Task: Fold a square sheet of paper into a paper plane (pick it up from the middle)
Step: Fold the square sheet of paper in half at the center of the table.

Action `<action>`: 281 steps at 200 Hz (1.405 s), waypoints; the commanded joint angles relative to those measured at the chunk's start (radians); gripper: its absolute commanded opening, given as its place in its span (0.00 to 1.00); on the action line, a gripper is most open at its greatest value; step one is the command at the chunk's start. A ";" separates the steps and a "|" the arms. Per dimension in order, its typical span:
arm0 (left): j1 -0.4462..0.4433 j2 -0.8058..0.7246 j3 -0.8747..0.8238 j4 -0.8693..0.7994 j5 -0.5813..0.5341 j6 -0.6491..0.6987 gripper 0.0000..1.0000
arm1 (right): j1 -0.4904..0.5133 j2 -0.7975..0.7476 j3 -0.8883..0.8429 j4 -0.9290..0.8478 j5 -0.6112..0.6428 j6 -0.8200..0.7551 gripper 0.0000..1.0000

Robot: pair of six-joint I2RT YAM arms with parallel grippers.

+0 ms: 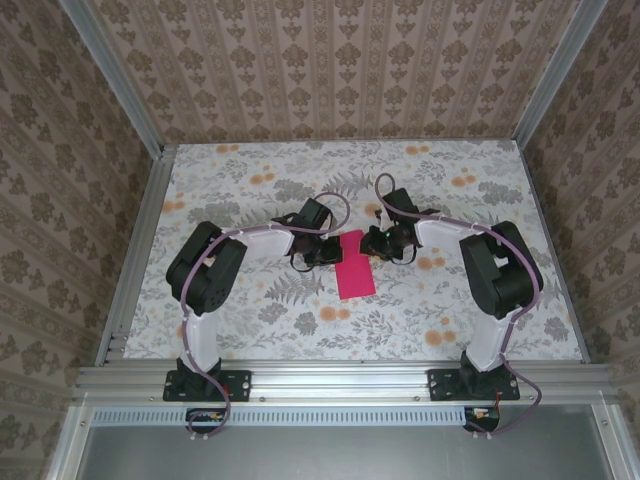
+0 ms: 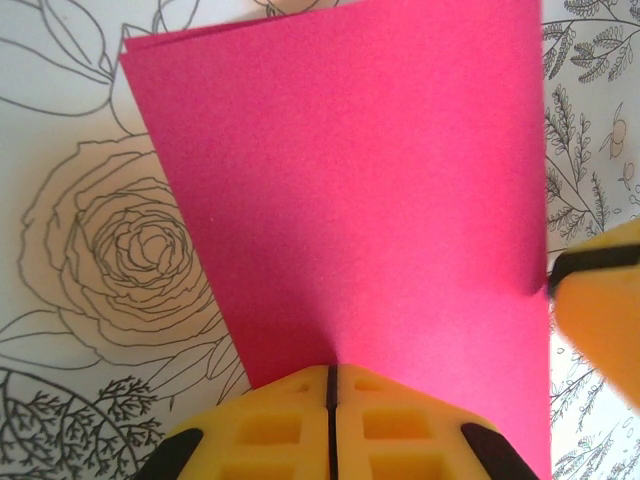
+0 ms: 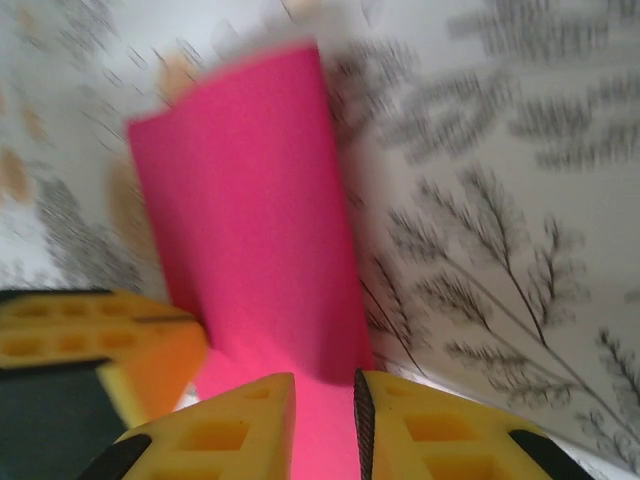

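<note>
Folded magenta-pink square sheet of paper lies on floral worktop, long axis running near-to-far between your arms. Your left jaws clenched on its far-left edge; right jaws slightly parted astride far-right edge. Both equally near.
</note>
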 commanded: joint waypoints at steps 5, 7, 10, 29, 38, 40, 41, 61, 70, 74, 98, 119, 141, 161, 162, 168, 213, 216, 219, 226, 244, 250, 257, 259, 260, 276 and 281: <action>-0.013 0.021 -0.010 -0.129 -0.033 0.017 0.09 | 0.006 0.017 -0.029 0.000 -0.033 -0.018 0.23; -0.013 0.021 -0.010 -0.127 -0.032 0.017 0.09 | 0.006 0.017 -0.032 0.000 -0.033 -0.017 0.24; -0.013 0.021 -0.009 -0.127 -0.031 0.016 0.09 | 0.007 0.016 -0.034 0.003 -0.031 -0.016 0.23; -0.013 0.018 -0.007 -0.128 -0.031 0.015 0.09 | 0.007 0.004 -0.039 -0.004 -0.014 -0.016 0.23; -0.013 0.015 -0.008 -0.130 -0.032 0.015 0.09 | 0.007 -0.006 -0.038 -0.010 0.000 -0.019 0.23; -0.013 0.015 -0.008 -0.129 -0.033 0.015 0.09 | 0.007 -0.009 -0.038 -0.012 0.002 -0.020 0.23; -0.013 0.015 -0.008 -0.129 -0.033 0.015 0.09 | 0.008 -0.010 -0.038 -0.012 0.004 -0.021 0.23; -0.012 0.006 -0.011 -0.130 -0.034 0.013 0.09 | 0.007 -0.020 -0.029 -0.025 0.013 -0.030 0.22; -0.013 -0.001 -0.014 -0.127 -0.033 0.011 0.09 | 0.007 -0.015 -0.028 -0.026 0.002 -0.032 0.22; -0.013 -0.004 -0.015 -0.125 -0.031 0.012 0.09 | 0.007 -0.012 -0.028 -0.024 -0.003 -0.032 0.22; -0.013 -0.036 -0.019 -0.114 -0.018 0.012 0.10 | 0.016 0.003 -0.035 -0.013 -0.022 -0.033 0.21; -0.013 -0.073 -0.007 -0.111 0.004 0.027 0.14 | 0.033 0.011 -0.039 -0.005 -0.036 -0.034 0.20; -0.013 -0.112 0.007 -0.120 0.001 0.043 0.16 | 0.060 0.024 -0.033 -0.002 -0.047 -0.046 0.20; -0.008 -0.136 0.011 -0.120 -0.012 0.043 0.17 | 0.078 0.039 -0.026 0.005 -0.063 -0.058 0.20; -0.008 -0.136 0.010 -0.120 -0.013 0.043 0.17 | 0.079 0.040 -0.026 0.005 -0.064 -0.058 0.20; -0.004 -0.139 0.011 -0.119 -0.018 0.041 0.17 | 0.084 0.047 -0.020 0.003 -0.067 -0.068 0.19; 0.021 -0.110 0.016 -0.085 -0.018 0.007 0.17 | 0.097 0.094 0.017 0.000 -0.097 -0.113 0.18; 0.022 -0.105 0.017 -0.085 -0.018 0.005 0.17 | 0.097 0.097 0.018 0.001 -0.100 -0.115 0.18; 0.023 -0.100 0.021 -0.085 -0.017 0.004 0.17 | 0.097 0.097 0.019 0.001 -0.102 -0.119 0.18; 0.026 -0.091 0.027 -0.082 -0.014 0.002 0.16 | 0.097 0.100 0.021 0.000 -0.108 -0.126 0.18; 0.033 -0.062 0.041 -0.076 -0.007 0.000 0.15 | 0.097 0.103 0.025 -0.004 -0.108 -0.141 0.17; 0.037 -0.051 0.049 -0.076 -0.003 0.001 0.15 | 0.097 0.106 0.028 -0.009 -0.108 -0.145 0.17; 0.037 -0.039 0.057 -0.077 0.000 0.002 0.15 | 0.097 0.107 0.031 -0.013 -0.105 -0.150 0.17; 0.039 -0.034 0.060 -0.076 0.002 0.002 0.15 | 0.097 0.108 0.031 -0.015 -0.105 -0.152 0.17; 0.039 -0.033 0.061 -0.075 0.003 0.001 0.15 | 0.097 0.108 0.032 -0.015 -0.104 -0.152 0.17; 0.041 -0.009 0.080 -0.076 0.010 0.003 0.14 | 0.097 0.109 0.038 -0.023 -0.103 -0.156 0.17; 0.042 -0.002 0.084 -0.080 0.007 0.005 0.14 | 0.097 0.110 0.038 -0.025 -0.103 -0.158 0.17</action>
